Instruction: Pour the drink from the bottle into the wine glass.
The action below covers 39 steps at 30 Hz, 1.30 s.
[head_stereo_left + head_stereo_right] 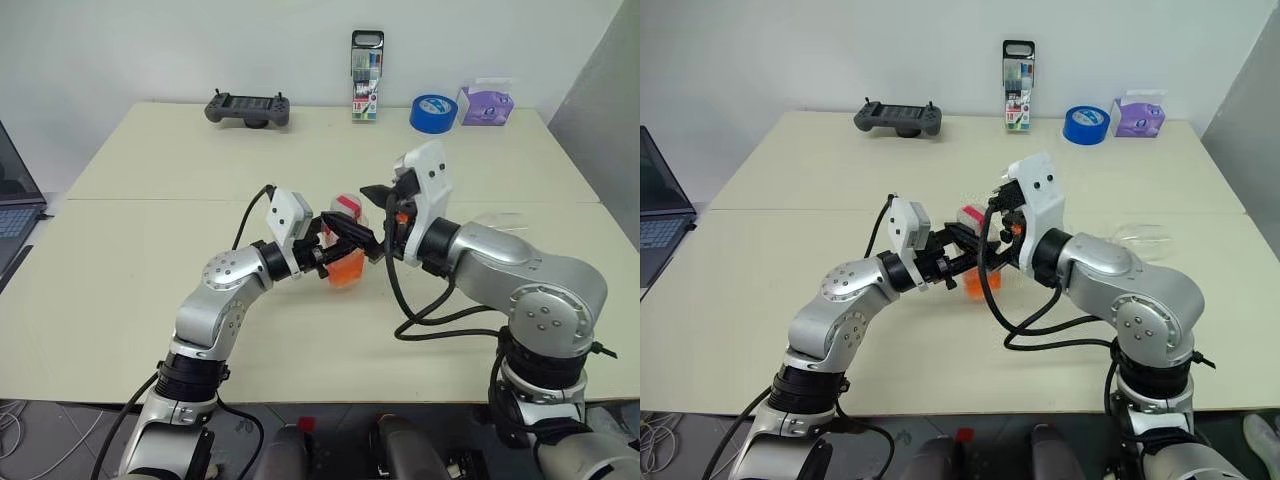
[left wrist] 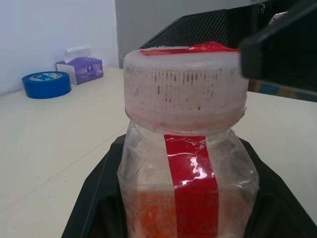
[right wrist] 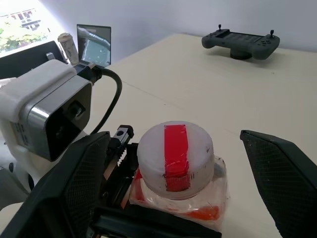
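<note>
My left gripper is clamped on the bottle, holding it above the bench with the orange-red drink low inside. My right gripper is spread wide either side of its cap. The wine glass seems to lie beside my right arm.

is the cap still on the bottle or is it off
On. The red-and-white cap sits on the bottle held in the left gripper; the right gripper stands open around it.
</note>
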Each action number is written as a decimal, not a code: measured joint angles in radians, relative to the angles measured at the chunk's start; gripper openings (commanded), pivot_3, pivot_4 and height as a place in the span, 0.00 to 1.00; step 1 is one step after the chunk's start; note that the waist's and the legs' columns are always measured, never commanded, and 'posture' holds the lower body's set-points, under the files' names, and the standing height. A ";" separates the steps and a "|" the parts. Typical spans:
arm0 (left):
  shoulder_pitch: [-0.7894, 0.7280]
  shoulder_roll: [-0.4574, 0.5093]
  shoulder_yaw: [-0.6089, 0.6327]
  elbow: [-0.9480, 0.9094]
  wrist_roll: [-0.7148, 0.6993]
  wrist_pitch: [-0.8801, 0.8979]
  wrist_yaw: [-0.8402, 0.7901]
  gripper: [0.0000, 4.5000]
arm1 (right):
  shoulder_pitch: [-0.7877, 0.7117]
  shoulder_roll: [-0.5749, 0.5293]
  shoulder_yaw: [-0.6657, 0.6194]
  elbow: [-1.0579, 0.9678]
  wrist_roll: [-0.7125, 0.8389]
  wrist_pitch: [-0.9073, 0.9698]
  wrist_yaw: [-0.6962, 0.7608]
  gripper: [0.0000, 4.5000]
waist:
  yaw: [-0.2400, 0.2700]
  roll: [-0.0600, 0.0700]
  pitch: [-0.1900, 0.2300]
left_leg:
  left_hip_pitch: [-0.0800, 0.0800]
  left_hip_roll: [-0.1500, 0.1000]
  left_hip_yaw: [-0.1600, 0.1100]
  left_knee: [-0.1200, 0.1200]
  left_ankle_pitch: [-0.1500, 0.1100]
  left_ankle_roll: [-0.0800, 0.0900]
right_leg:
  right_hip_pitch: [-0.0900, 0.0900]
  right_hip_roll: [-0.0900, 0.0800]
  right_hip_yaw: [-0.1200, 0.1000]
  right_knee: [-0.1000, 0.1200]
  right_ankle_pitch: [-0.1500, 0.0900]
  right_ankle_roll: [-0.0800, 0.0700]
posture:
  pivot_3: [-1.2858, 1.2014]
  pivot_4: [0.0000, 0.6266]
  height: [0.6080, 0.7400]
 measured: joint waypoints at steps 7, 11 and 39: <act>0.000 -0.008 0.000 0.011 0.021 -0.005 0.000 0.44 | 0.000 0.019 0.005 -0.001 -0.007 0.010 -0.025 0.91 | 0.000 0.000 0.000 | 0.000 -0.001 0.000 0.000 0.000 0.000 | 0.000 0.000 0.000 0.000 0.000 0.000 | 0.52 0.24 1.00; 0.000 -0.011 0.000 0.012 0.024 -0.005 -0.001 0.44 | 0.000 0.017 0.005 -0.001 -0.022 0.010 -0.035 0.63 | 0.000 0.000 0.000 | 0.000 -0.001 0.000 0.000 0.000 0.000 | 0.000 0.000 0.000 0.000 0.000 0.000 | 0.52 0.24 1.00; -0.016 -0.006 -0.029 -0.048 -0.013 0.001 -0.064 0.43 | -0.155 -0.402 0.117 0.393 -0.072 -0.396 0.883 0.40 | -0.001 0.000 0.001 | 0.002 0.001 0.003 0.000 -0.001 0.001 | 0.001 0.006 0.000 0.000 0.000 0.000 | 0.52 0.24 1.00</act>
